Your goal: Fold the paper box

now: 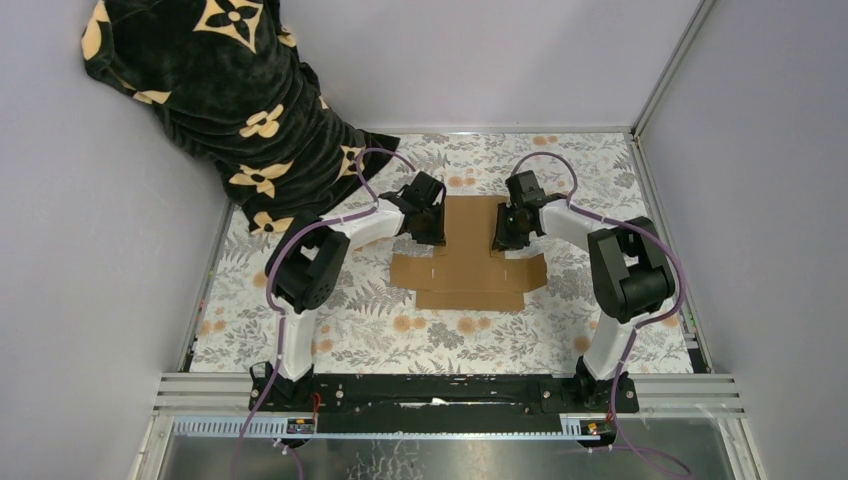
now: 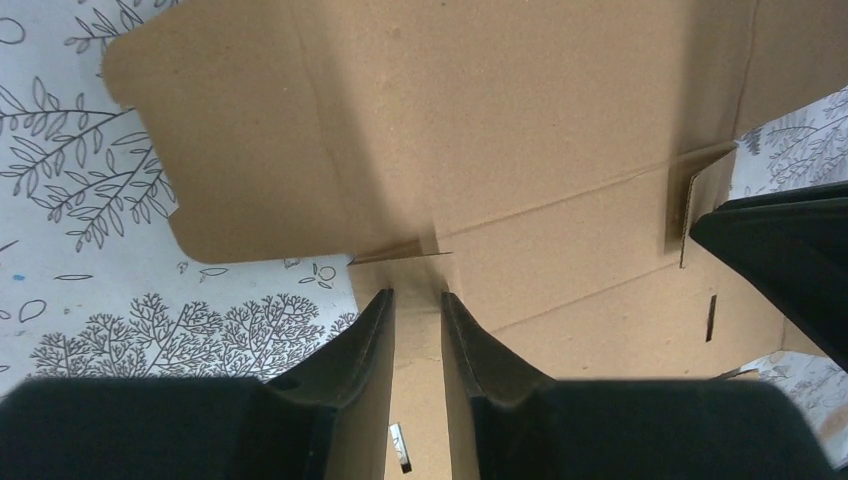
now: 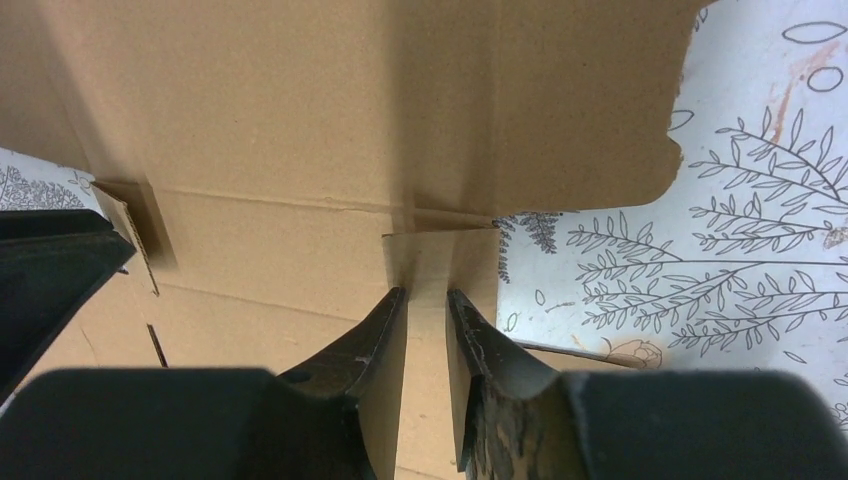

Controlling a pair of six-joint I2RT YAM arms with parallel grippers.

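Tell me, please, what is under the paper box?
The flower-patterned table cover shows all around the paper box, which lies on it. Whatever is directly beneath is hidden by the cardboard.

Black blanket (image 1: 230, 110) fills far-left corner; bare tabletop (image 1: 400, 335) lies between paper box (image 1: 470, 262) and arm bases (image 1: 290, 385).

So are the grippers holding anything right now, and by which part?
Cannot be told. The left gripper and right gripper each straddle a narrow side flap of the box, jaws slightly apart; whether they pinch it is unclear.
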